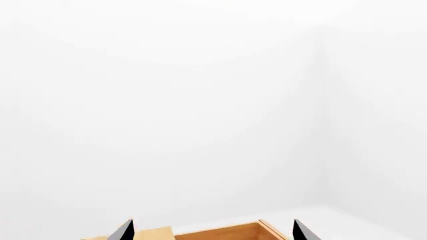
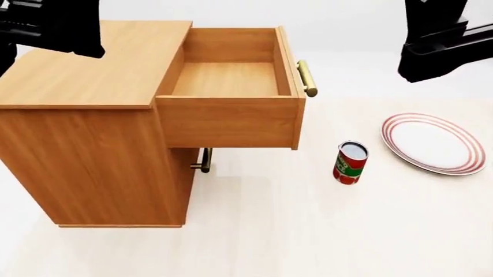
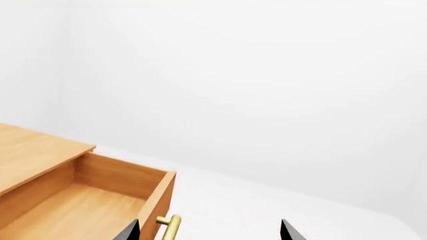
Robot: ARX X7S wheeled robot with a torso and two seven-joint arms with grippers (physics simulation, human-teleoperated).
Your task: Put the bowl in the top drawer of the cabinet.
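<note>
The bowl does not show in any of the three views, so I cannot say where it is. Both arms are cut off at the top of the head view: only dark blocks of the left arm over the cabinet's far left corner and of the right arm above the plate, with neither gripper's fingers showing there.

In the left wrist view the left gripper shows only as two black fingertips at the frame's edge, set well apart with nothing between them. The right gripper looks the same in its own view: two dark tips spread wide, empty, with the brass handle just beside one tip.

The cabinet stands at the left on the white surface. Its top drawer is pulled fully out toward the right, and its wooden floor lies bare, nothing in it. The brass bar runs along its right face. Below, the lower drawer is mostly hidden under the open one; only its small handle peeks out.

To the right of the cabinet, a red can stands upright, its label too small to read. Farther right, apart from the can, lies a white plate with red rings, holding nothing.
</note>
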